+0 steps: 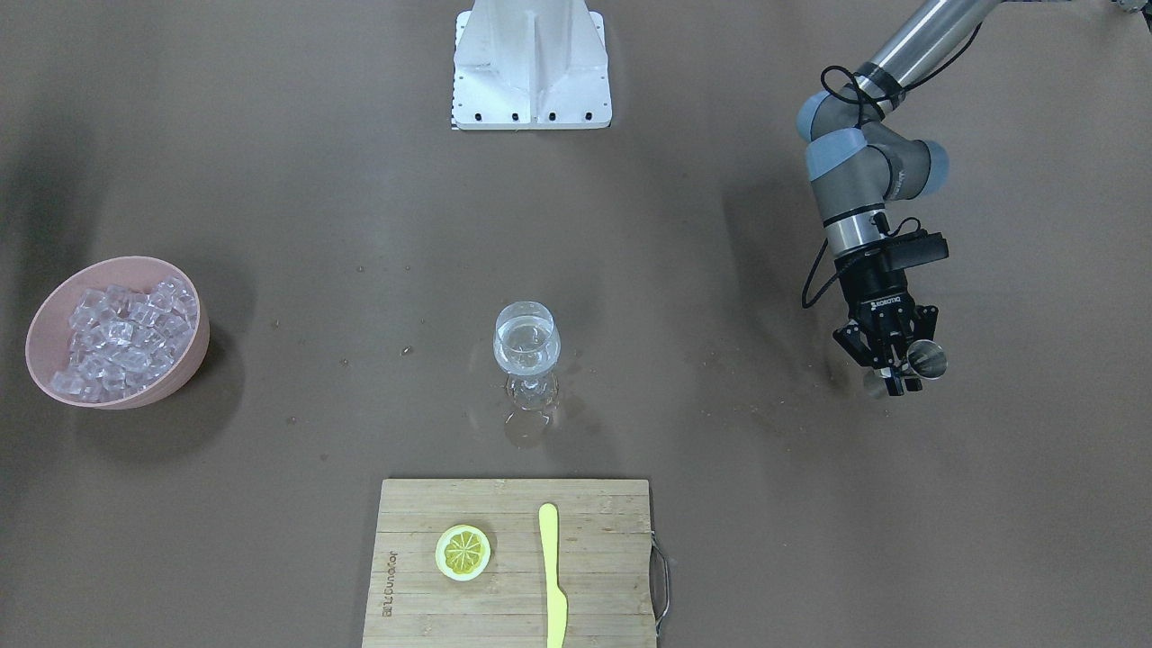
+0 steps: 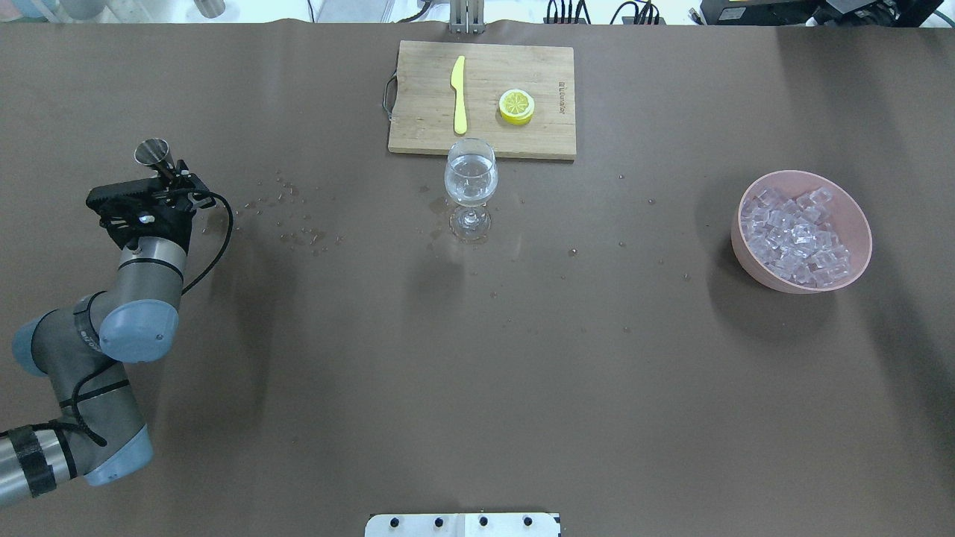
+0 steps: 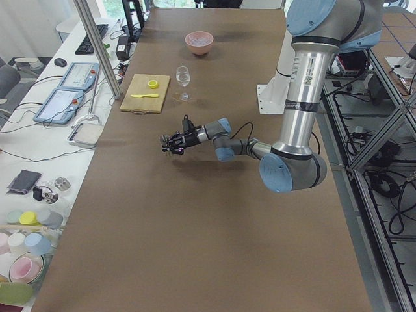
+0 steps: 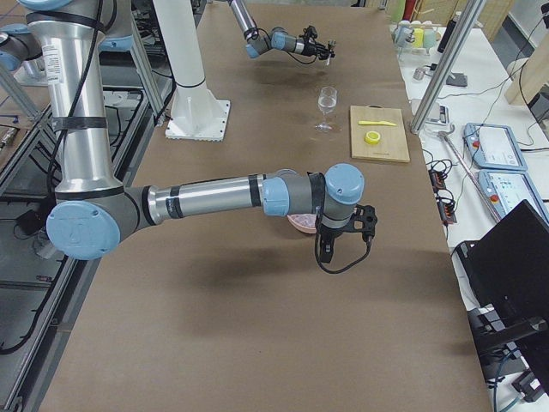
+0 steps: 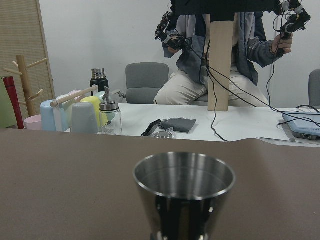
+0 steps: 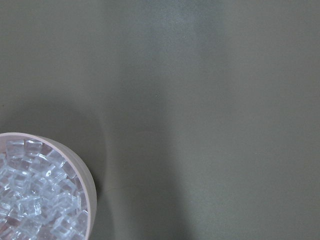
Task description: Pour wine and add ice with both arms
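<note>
My left gripper is shut on a steel jigger, held upright above the table far to the left of the glass. The jigger looks empty in the left wrist view. A stemmed glass stands mid-table with a little clear wine in it. The ice is heaped in a pink bowl. My right gripper hangs over the bowl's near side; I cannot tell whether it is open.
A wooden cutting board lies beyond the glass with a lemon slice and a yellow knife on it. Droplets are scattered on the brown table between the jigger and the glass. The white mounting bracket stands at the robot's edge.
</note>
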